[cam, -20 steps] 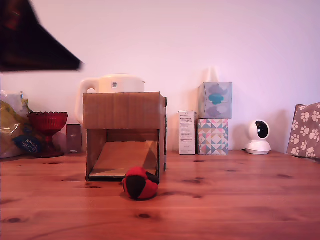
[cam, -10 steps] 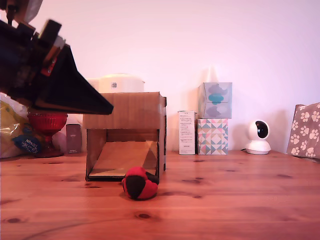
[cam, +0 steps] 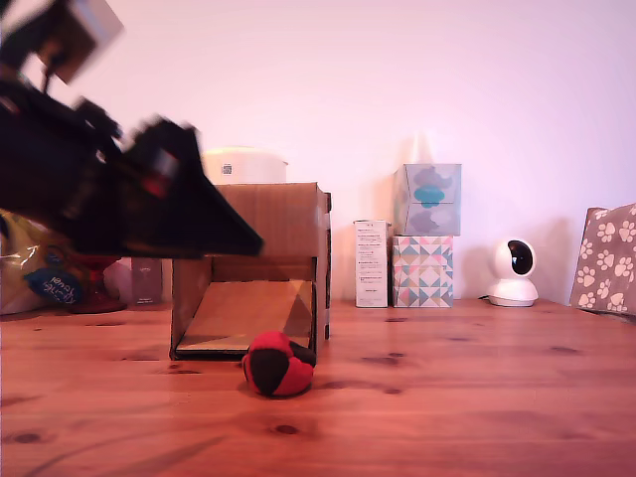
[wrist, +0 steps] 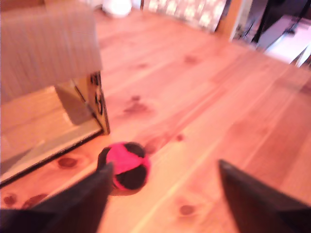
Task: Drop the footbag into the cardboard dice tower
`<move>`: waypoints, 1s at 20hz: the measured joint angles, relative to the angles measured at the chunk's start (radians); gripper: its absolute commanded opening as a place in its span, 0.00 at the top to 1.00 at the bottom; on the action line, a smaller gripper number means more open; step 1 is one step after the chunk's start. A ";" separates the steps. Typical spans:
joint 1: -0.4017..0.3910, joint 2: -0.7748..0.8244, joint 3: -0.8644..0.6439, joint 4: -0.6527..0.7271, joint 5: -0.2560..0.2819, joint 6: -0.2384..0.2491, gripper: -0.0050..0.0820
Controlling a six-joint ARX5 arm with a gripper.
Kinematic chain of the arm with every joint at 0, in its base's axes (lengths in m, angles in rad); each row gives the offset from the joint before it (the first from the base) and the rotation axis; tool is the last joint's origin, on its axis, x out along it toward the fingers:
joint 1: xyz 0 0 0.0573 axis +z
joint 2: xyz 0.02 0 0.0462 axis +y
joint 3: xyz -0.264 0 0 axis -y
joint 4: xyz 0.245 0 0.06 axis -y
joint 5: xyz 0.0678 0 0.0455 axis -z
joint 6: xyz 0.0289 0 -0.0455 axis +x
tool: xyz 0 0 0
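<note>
The claw (wrist: 163,194) hangs with its fingers spread and empty, above the counter (cam: 477,397) at the exterior view's left, blurred and covering part of the cardboard dice tower (cam: 263,253). The footbag (cam: 279,364) lies on the counter just before the tower's opening. Behind stand a kettle (cam: 243,165), stacked tissue boxes (cam: 425,234) and a small camera (cam: 514,272).

Our arm (cam: 70,189) sits motion-blurred at the exterior view's left, nose angled down; gripper (wrist: 165,194) jaws spread wide, holding nothing.
</note>
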 measured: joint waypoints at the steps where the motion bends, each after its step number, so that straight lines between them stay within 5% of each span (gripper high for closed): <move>1: 0.000 0.033 0.000 0.031 -0.005 0.006 0.07; 12: 0.051 0.395 0.187 0.130 -0.019 0.015 0.07; 20: 0.067 0.524 0.334 -0.082 0.062 0.019 0.13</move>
